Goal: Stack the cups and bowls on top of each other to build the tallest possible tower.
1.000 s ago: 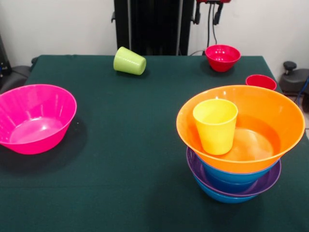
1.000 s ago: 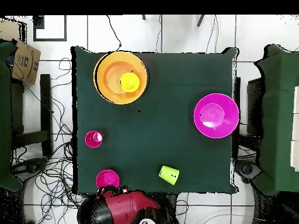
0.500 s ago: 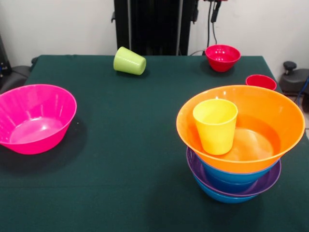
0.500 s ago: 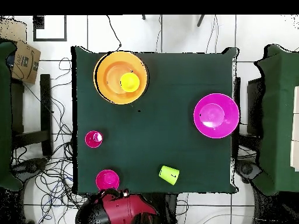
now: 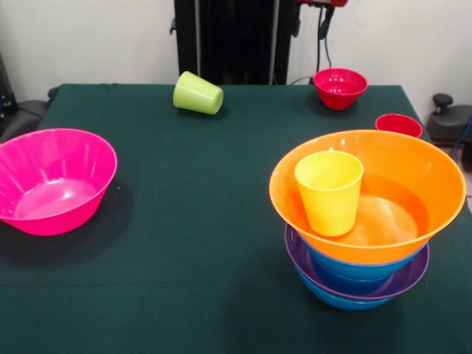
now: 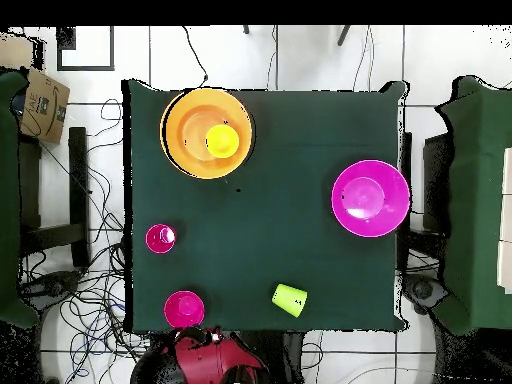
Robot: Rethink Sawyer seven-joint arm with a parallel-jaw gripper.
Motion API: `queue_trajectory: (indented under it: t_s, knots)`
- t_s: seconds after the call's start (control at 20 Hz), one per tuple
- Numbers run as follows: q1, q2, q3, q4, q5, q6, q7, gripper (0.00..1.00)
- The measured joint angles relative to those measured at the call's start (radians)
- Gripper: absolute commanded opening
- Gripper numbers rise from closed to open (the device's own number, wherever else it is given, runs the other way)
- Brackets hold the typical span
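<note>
— What's on the green-clothed table [image 5: 192, 221]?
— The bowl tower [image 5: 361, 276]. From it: pink bowl [image 5: 51, 181] far left, red cup [image 5: 399, 125] just behind, red bowl [image 5: 340, 88] farther back, tipped lime cup [image 5: 198, 94] back-left.

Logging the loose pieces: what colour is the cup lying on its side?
Lime green. The tipped cup shows best in the front view, near the table's far edge.
</note>
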Motion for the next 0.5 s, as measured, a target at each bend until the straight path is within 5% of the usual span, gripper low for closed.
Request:
queue_trajectory:
  t_s: [0.5]
  knots:
    - [0.052, 0.171, -0.031, 0.0, 0.013, -0.215, 0.065, 1.0]
